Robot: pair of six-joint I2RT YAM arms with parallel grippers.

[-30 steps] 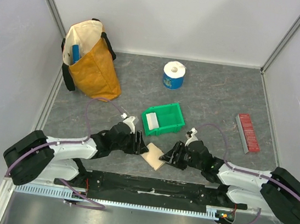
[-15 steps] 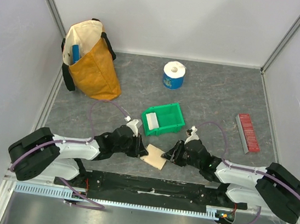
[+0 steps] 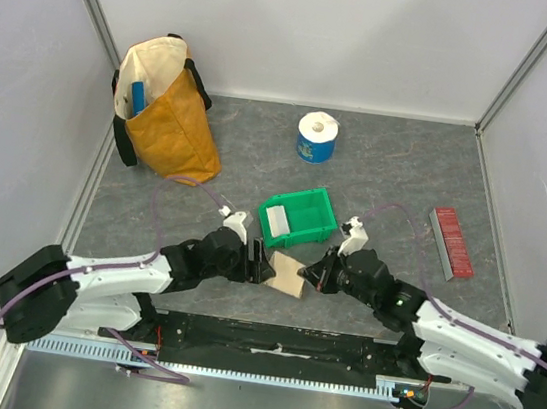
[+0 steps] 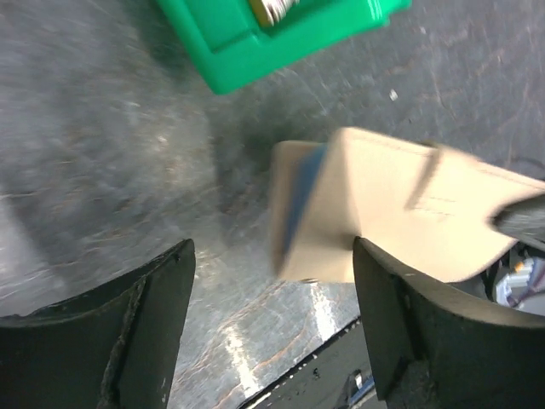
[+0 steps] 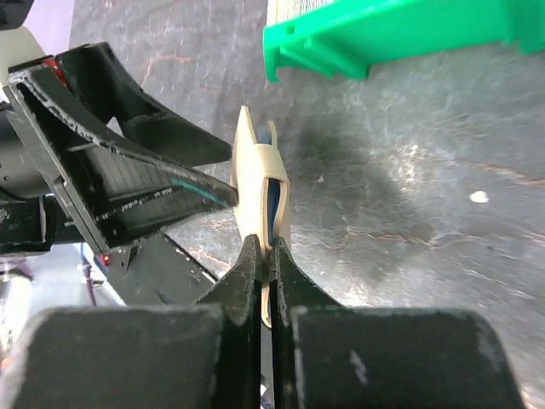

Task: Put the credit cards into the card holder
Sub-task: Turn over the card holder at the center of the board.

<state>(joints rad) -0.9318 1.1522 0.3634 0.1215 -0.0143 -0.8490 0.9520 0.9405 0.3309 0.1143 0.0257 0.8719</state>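
**Inspector:** What is recorded of the grip?

**Assessor:** The right fingers (image 5: 255, 260) are found clenched on the lower edge of the card holder (image 5: 254, 170). It is carried edge-up, apparently clear of the worktop (image 3: 398, 181). The left fingers (image 3: 262, 263) are spread wide and nothing is grasped by them. The far end of the card holder lies between them, with one finger just beside its face. Contact there cannot be confirmed.

**Inspector:** What is counted as done?

**Assessor:** One bluish card (image 4: 300, 200) is seen inside the card holder, between its two leaves, just beyond the right fingertips. It is judged to be seated, or nearly so, since its edge shows at the open side. Whether other cards sit behind it cannot be told.

**Inspector:** And what is left?

**Assessor:** A pale flat stack (image 3: 276, 223), taken to be further cards, is noted in the green bin (image 3: 311, 210), beyond both sets of fingers and apart from the card holder. Those are not yet loaded. No card is held in either set of fingers. The task is therefore judged part done, with one card confirmed in place and the remaining cards to be fetched from the bin and inserted.
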